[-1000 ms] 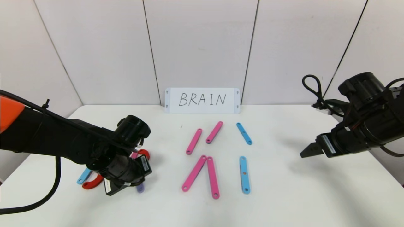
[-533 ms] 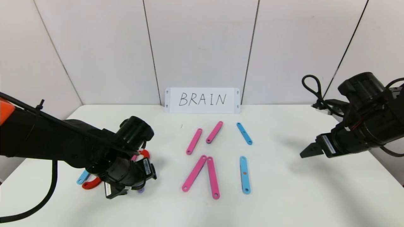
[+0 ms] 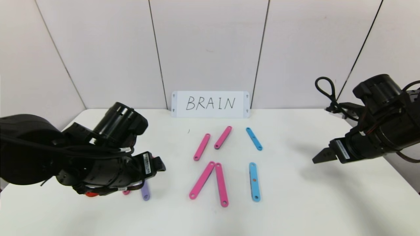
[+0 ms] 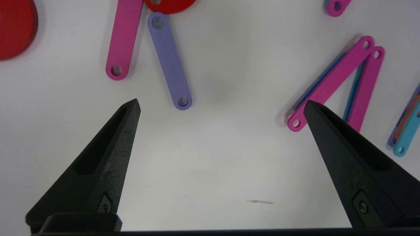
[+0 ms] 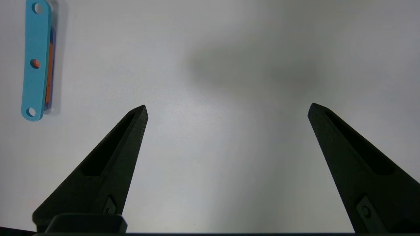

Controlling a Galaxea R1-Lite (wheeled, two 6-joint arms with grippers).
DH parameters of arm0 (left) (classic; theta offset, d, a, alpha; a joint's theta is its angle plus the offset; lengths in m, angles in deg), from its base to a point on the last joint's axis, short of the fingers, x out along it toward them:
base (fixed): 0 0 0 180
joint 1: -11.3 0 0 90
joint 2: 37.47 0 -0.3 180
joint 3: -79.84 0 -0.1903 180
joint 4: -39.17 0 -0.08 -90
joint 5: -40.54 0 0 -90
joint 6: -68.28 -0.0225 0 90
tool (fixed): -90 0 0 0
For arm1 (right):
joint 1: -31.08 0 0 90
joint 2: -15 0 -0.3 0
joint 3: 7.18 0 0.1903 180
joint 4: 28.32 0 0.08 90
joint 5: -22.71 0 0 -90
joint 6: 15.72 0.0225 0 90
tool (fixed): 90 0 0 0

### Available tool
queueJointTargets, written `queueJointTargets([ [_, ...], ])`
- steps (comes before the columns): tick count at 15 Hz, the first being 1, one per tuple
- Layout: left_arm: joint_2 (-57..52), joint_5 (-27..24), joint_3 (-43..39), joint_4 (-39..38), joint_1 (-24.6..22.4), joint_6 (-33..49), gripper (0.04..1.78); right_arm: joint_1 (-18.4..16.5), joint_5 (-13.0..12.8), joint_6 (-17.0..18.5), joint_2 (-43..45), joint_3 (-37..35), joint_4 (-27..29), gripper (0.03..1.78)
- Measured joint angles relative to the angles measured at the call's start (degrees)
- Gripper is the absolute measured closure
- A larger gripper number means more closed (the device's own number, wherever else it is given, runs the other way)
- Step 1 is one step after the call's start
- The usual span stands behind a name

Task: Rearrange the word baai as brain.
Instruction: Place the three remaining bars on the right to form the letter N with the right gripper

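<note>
Purple bar [image 4: 169,61] lies flat on the desk [image 3: 295,203] near the left front corner, just beside a pink bar [image 4: 123,39], the two spreading apart toward the claw; a red arc [image 4: 169,5] touches their far ends. The left gripper [image 4: 220,106] hangs above bare desk with its jaws spread wide and nothing between them. The purple bar sits ahead of the fingertips, closer to one jaw than to the other, with its long axis running roughly away from the claw and tilted slightly. The near end hole is the closest part.

The rest of the word occupies the middle of the desk: a pink pair [image 3: 211,141] toward the rear, a pink V [image 3: 211,183] toward the front, and two blue bars [image 3: 254,180] beside them. The white card [image 3: 210,104] stands at the rear edge.

The right gripper [image 3: 323,156] hovers near the right edge, jaws wide and empty, well apart from every piece. The left arm is much the nearer to the left-hand group.

Open desk lies between the purple bar and the pink V, and along the front edge. A grasp across the purple bar's width would probably need little or no turn of the wrist.
</note>
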Motion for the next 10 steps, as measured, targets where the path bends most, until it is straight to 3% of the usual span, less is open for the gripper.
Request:
queueJointTargets([
  [3, -4.1, 0.3, 6.0, 1.0, 0.3, -8.5, 0.09, 0.0, 0.3, 0.5, 0.9, 0.3, -0.2, 0.1],
  [6, -7.8, 0.3, 9.3, 1.8, 0.7, -16.0, 0.09, 0.2, 1.2, 1.1, 2.1, -0.2, -4.0, 0.1],
  [10, -11.8, -0.1, 8.7, 3.6, 1.0, -20.0, 0.09, 5.3, 3.4, 2.1, 2.9, -1.2, -14.0, 0.1],
])
